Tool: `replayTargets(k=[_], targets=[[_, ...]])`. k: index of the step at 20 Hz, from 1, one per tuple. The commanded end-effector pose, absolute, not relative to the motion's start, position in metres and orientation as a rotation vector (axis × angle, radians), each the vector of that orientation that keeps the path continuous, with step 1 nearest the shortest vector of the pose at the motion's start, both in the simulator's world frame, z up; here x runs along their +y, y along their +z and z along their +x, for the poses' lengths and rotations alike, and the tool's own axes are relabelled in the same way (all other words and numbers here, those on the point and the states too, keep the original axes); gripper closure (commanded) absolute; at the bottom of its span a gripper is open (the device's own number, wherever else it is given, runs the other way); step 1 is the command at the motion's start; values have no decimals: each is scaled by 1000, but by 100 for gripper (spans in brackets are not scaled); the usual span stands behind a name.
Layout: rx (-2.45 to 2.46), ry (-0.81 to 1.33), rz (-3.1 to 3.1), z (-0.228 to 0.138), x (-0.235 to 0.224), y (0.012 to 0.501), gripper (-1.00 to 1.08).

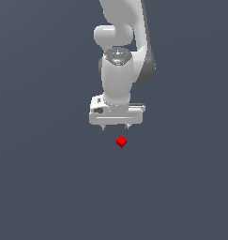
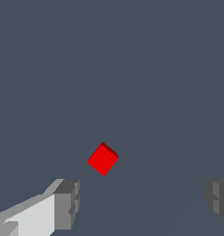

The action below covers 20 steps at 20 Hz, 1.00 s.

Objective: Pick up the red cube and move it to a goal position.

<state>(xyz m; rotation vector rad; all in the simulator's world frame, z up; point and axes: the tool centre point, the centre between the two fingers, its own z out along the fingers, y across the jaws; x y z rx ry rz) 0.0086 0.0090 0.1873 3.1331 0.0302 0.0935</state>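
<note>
A: Where is the red cube (image 1: 121, 141) seen?

B: It is seen on the plain dark grey table (image 1: 45, 187), apart from the gripper (image 1: 115, 126), a little toward the exterior view's right of its middle. It is turned so that a corner points at the camera.

A: How are the fingers (image 2: 67, 205) set?

B: They are spread wide, and nothing is held between them. In the wrist view the cube (image 2: 103, 159) is shown ahead of the gap, nearer to one finger, touched by neither.
</note>
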Motion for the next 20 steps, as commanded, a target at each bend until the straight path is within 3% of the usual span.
replayTargets(k=[1, 20], targets=[[30, 94, 3133, 9, 9, 187, -92], [-331, 63, 3117, -2, 18, 131, -92]])
